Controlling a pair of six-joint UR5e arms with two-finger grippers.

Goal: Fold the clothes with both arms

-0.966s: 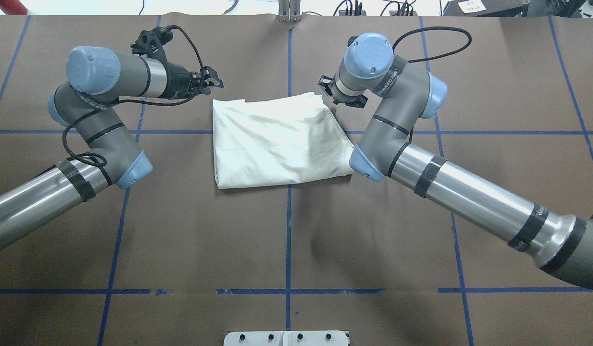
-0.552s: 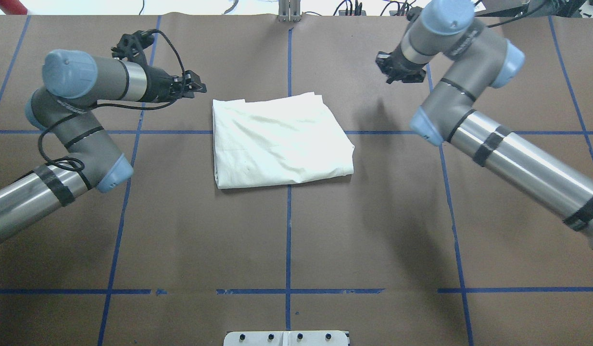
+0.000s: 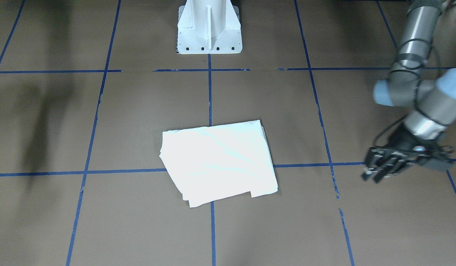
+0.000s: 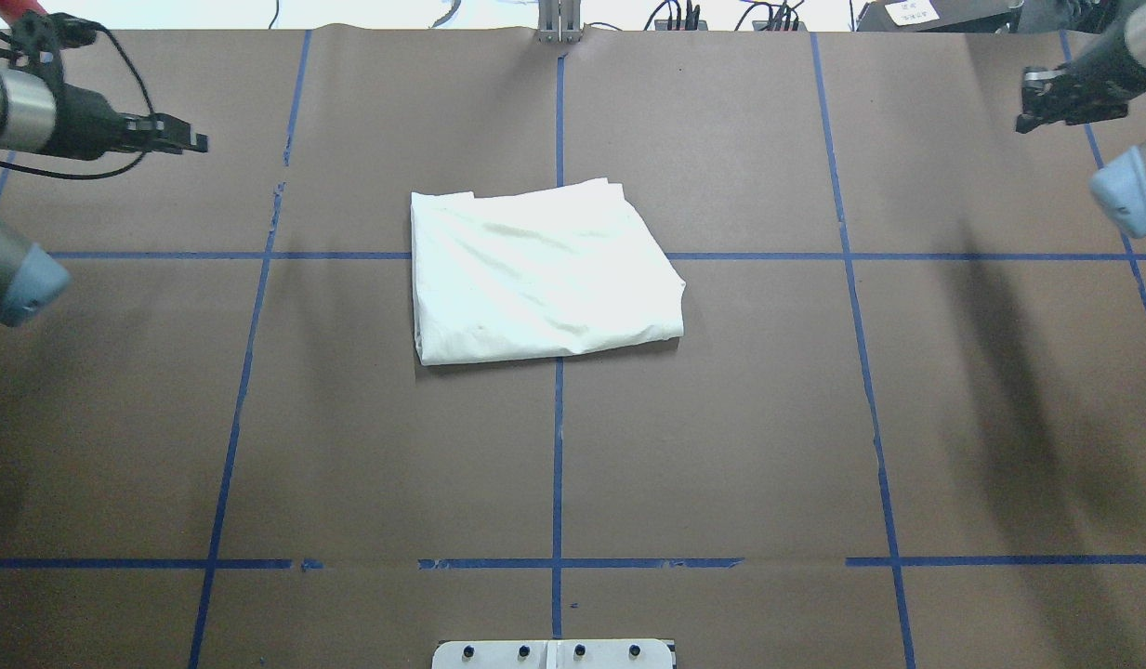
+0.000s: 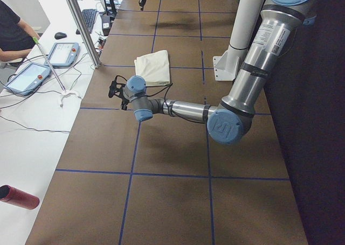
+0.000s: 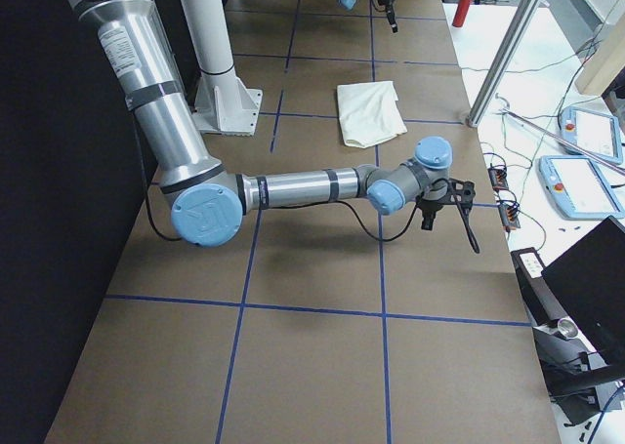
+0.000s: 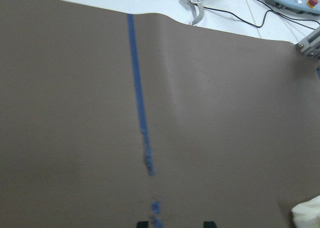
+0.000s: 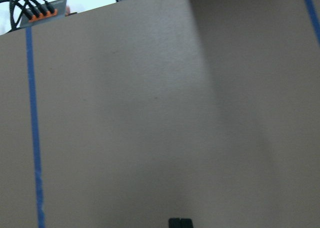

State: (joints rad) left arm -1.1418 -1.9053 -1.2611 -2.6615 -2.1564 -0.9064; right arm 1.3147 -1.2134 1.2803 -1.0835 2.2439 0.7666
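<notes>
The clothes (image 4: 545, 269) are one cream-white shirt, folded into a rough rectangle with the plain side up, flat at the table's middle (image 3: 218, 162). Neither arm touches it. My left gripper (image 4: 199, 141) hovers far off to the shirt's left (image 3: 372, 175); in its wrist view the two fingertips (image 7: 142, 223) stand apart over bare paper, open and empty, with a corner of the shirt (image 7: 307, 214) at the lower right. My right gripper (image 4: 1026, 107) is up at the far right corner. Its wrist view shows the fingertips (image 8: 180, 222) pressed together, shut on nothing.
Brown paper with blue tape lines (image 4: 558, 418) covers the table. The white pedestal (image 3: 209, 26) stands at the robot's side. Beyond the far edge lie cables (image 4: 684, 14), tablets (image 5: 62, 54) and a red bottle (image 5: 19, 196); a person (image 5: 13, 29) sits there.
Both arms have pulled away from the shirt: the left gripper swung far to the left, the right one rose and went to the far right corner. The shirt has stayed where it lay.
</notes>
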